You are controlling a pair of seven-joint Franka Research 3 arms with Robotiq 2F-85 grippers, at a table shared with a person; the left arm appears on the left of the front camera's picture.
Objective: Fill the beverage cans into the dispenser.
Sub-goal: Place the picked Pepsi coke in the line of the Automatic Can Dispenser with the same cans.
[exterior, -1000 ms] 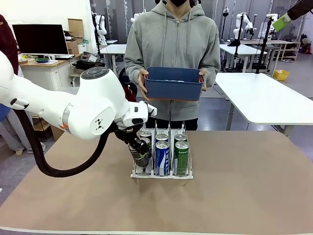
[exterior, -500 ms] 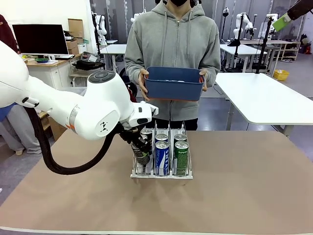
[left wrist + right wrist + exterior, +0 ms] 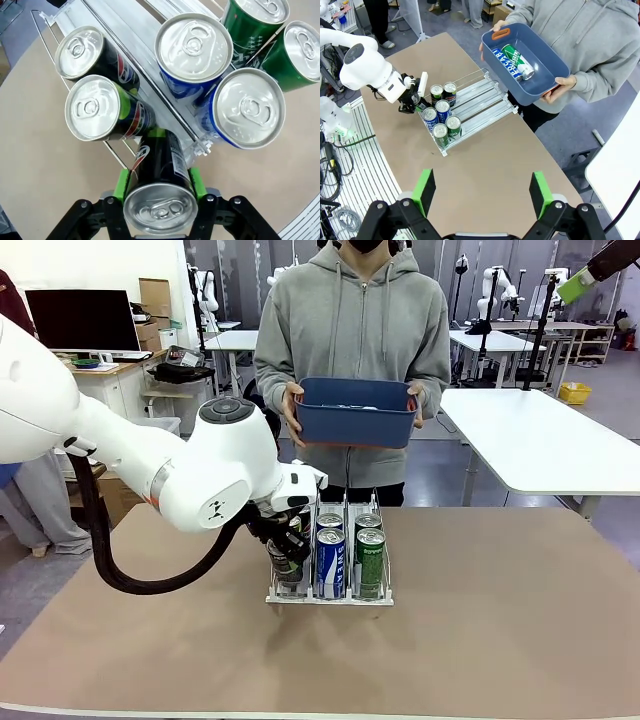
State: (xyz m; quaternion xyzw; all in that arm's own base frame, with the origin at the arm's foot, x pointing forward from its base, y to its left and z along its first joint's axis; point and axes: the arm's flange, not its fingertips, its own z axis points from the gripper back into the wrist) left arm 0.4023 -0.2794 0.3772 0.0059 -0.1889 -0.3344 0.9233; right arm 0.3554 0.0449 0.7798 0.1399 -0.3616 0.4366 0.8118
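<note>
Shift since a second ago: the left arm [image 3: 200, 480] has swung its elbow up and toward the rack, and the can it carries has come in from the near-left corner to the front of the left lane.
Held can: dark can [image 3: 159, 152] [image 3: 288, 562] — tilted, silver top toward the wrist, base at the front end of the dispenser's left lane; whether it rests on the rack floor, I cannot tell.
Left gripper [image 3: 159, 172] [image 3: 283, 540]: clamped on that dark can, one green pad on each side of its body.
Dispenser [image 3: 335, 600] [image 3: 485, 100]: in the middle of the table [image 3: 500, 620], three lanes, cans crowded at its front end.
Left lane: two dark cans [image 3: 92, 107] upright, just behind the held one.
Middle lane: two blue-and-white cans [image 3: 247, 107] upright, one behind the other.
Right lane: two green cans [image 3: 300, 47] upright, likewise in file.
Blue bin [image 3: 355, 420] [image 3: 545, 90]: up in the person's hands [image 3: 562, 85] at the far side, well behind the dispenser — a blue-and-white can [image 3: 501, 56] and a green can [image 3: 517, 61] lie in it side by side.
Right gripper [image 3: 482, 187]: high over the table, jaws spread wide, nothing between them.
</note>
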